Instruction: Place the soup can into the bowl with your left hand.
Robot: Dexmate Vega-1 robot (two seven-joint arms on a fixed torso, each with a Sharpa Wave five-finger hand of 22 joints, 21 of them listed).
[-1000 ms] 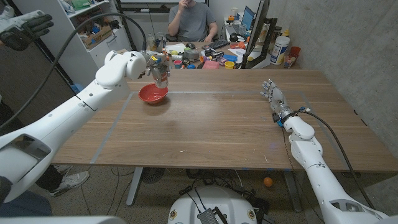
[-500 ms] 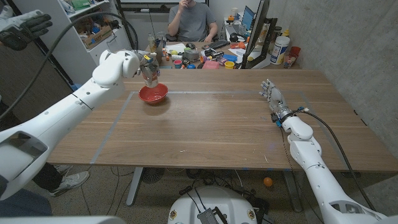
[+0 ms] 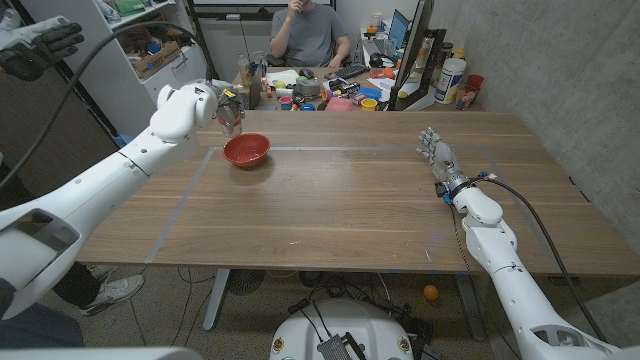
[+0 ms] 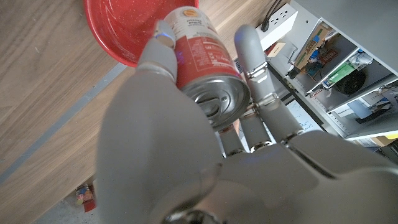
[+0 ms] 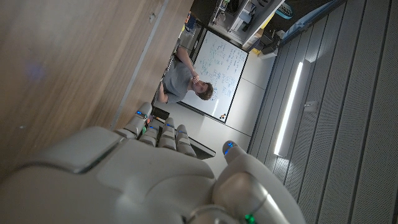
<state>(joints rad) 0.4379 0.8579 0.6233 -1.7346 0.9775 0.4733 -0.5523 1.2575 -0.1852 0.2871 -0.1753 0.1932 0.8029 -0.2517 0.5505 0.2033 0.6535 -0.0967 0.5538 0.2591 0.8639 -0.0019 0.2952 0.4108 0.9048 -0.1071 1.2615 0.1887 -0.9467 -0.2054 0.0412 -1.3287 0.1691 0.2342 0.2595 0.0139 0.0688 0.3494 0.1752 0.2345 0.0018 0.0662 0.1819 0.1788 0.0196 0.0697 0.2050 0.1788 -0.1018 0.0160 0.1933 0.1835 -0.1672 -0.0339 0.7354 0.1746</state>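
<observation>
The left hand [image 4: 205, 143] grips the soup can [image 4: 202, 56], which points lengthwise toward the red bowl [image 4: 112, 34] just beyond it, not yet inside.

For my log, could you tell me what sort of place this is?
Probably a robotics lab or workshop: a cluttered desk with a seated person behind the wooden table, storage shelves, and a whiteboard.

soup can [image 4: 205, 62]: shiny metal end, paper label | bowl [image 3: 246, 150]: glossy red | table [image 3: 340, 200]: matt wood grain
</observation>
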